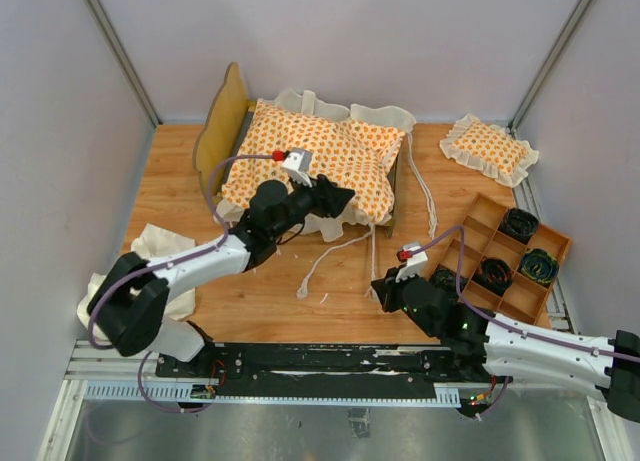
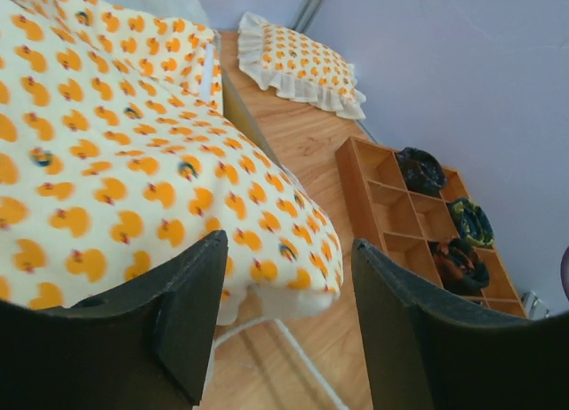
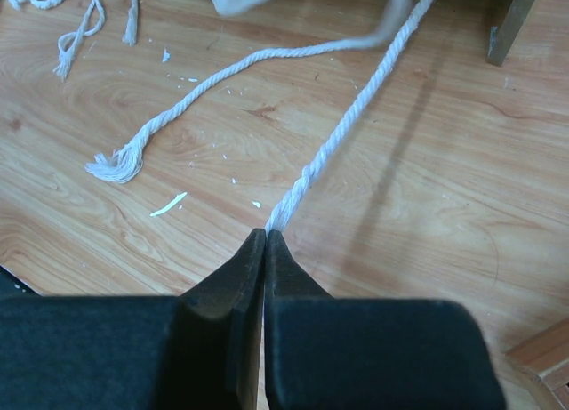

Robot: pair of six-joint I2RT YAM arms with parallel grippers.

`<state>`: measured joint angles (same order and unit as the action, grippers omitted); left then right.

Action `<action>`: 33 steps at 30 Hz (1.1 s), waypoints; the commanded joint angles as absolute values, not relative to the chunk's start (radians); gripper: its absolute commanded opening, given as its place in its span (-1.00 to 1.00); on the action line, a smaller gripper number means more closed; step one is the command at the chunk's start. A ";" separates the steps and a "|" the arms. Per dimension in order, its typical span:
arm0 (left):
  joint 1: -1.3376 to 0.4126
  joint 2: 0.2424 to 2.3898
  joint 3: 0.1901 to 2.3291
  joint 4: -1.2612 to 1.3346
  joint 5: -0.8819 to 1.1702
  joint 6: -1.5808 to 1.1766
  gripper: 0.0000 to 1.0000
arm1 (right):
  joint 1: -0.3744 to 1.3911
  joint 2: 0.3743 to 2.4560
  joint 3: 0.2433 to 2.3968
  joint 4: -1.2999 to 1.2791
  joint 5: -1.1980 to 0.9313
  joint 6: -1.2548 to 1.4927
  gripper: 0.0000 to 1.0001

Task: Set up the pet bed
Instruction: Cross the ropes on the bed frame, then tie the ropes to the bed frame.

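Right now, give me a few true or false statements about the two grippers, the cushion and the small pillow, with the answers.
The right gripper is shut on a tie string: true.
The left gripper is clamped on the cushion: false; its jaws stand open by the cushion's near edge.
The small pillow lies on the bed: false; it lies on the table at the far right, apart from the bed frame.
The cushion lies on the bed frame: true.

Cushion (image 1: 320, 161) is cream with orange ducks (ruffle (image 1: 350, 227) plain) — headboard (image 1: 224, 116) pale wood.
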<state>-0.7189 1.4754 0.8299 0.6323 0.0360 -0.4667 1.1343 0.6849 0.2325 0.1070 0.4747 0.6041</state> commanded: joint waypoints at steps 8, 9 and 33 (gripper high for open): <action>-0.756 1.139 0.502 0.288 -0.060 -0.394 0.28 | 1.151 0.684 0.245 0.105 0.477 0.604 -0.99; -0.761 1.120 0.472 0.287 -0.065 -0.405 0.27 | 1.151 0.684 0.247 0.108 0.471 0.605 -1.00; -0.995 1.322 0.291 0.480 -0.222 -0.564 -0.68 | 1.149 0.679 0.313 0.123 0.537 0.718 -0.99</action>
